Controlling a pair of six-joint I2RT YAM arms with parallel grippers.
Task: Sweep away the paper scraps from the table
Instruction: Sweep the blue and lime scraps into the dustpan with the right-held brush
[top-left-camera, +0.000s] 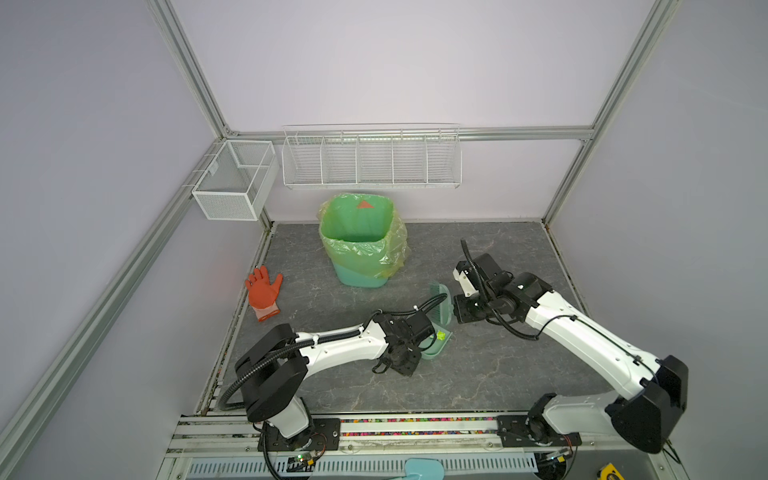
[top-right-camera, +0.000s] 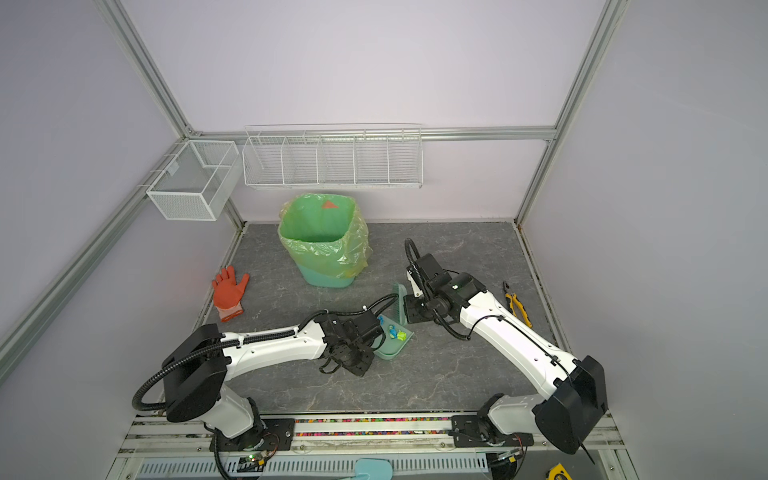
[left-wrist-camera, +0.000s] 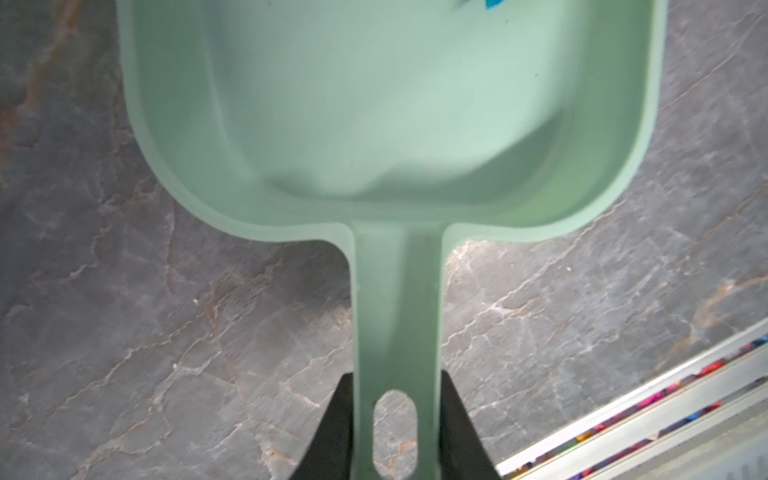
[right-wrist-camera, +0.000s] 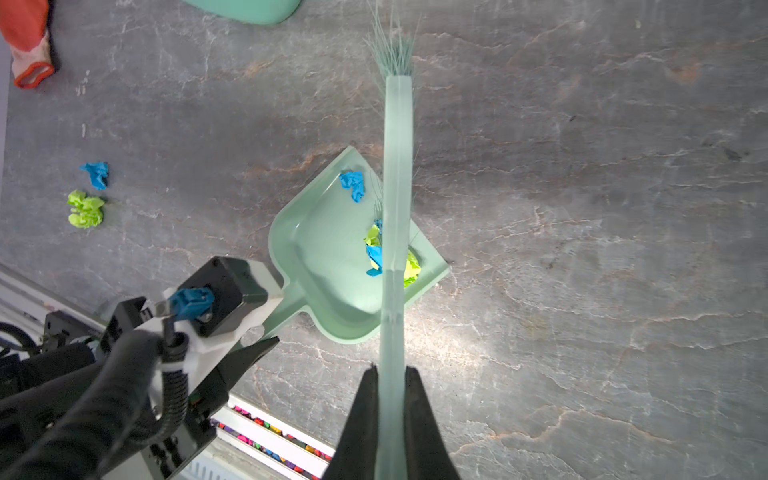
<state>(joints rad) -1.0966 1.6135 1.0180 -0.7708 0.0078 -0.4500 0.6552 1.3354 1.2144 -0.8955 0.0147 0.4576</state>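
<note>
2 scraps (right-wrist-camera: 86, 209) lie loose on the table (right-wrist-camera: 582, 208); your left gripper (left-wrist-camera: 397, 386) clamps the dustpan (left-wrist-camera: 374, 104), your right gripper (right-wrist-camera: 391, 374) the brush (right-wrist-camera: 397, 166). Tilt the dustpan and you spill its load.

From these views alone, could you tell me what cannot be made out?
- Right wrist view: the brush crosses the paper scraps in the dustpan, so their count is unclear.
- Left wrist view: the picture edge cuts off the dustpan's front.
- Both top views: two loose scraps on the table are unseen, probably behind the left arm.
</note>
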